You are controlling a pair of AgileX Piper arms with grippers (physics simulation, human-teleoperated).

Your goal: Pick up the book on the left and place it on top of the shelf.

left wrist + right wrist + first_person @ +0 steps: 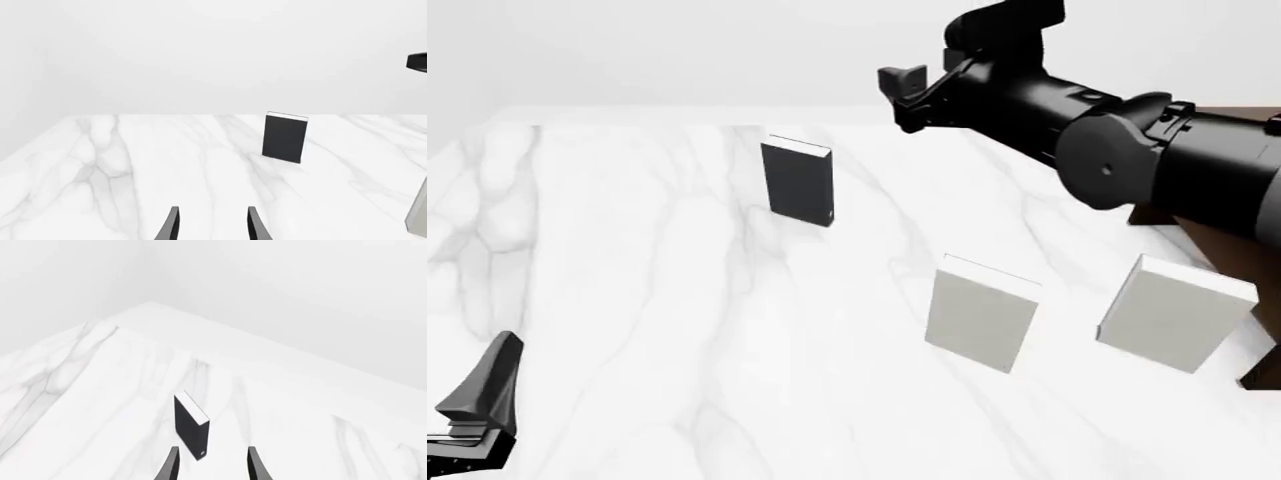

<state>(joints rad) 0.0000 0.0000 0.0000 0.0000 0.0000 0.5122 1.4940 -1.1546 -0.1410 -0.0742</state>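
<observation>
The book (797, 181) is standing upright on the marble table (641, 330), toward the far left of the three books, with its white page edges showing along the top. Two wider pale books (981, 313) (1172, 312) are standing nearer the camera and to the right, well apart from it. The right arm is reaching high across the table, and its gripper (910, 98) is hovering above and to the right of the book, not touching it; in the right wrist view its fingers (171, 465) are standing spread, with the book (190, 426) just beyond them. The left gripper (212, 225) is sitting low at the near left, fingers parted and holding nothing, the book (285, 137) well ahead of it. The shelf (1234, 245) is probably the dark brown strip showing behind the right arm at the right edge
</observation>
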